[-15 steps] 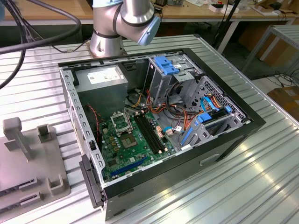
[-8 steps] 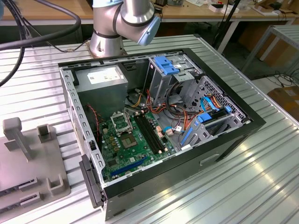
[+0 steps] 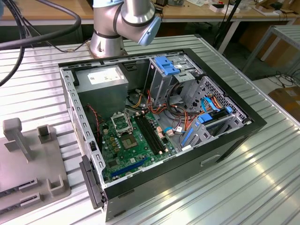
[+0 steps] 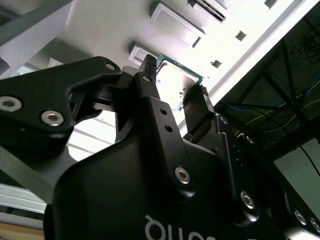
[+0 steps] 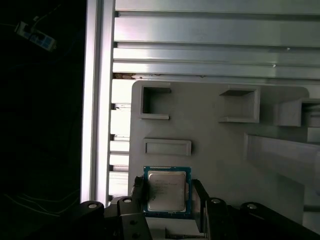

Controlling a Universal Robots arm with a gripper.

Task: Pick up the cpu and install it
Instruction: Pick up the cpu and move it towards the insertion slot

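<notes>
The black two-finger gripper (image 5: 168, 196) pinched the small, square, silver-topped cpu (image 5: 167, 189) by two opposite edges. The chip lay flat between its fingertips, over the pale grey moulded plastic tray (image 5: 215, 150), near the tray's edge.

Hand (image 4: 176, 76) tight on the cpu (image 5: 167, 191)

A robotics workshop: an open black metal computer case (image 3: 154, 187) on a ribbed aluminium desk (image 3: 234, 197), with a silver robot-arm base (image 3: 105, 41) and wooden workbenches (image 3: 47, 9) behind it.
</notes>
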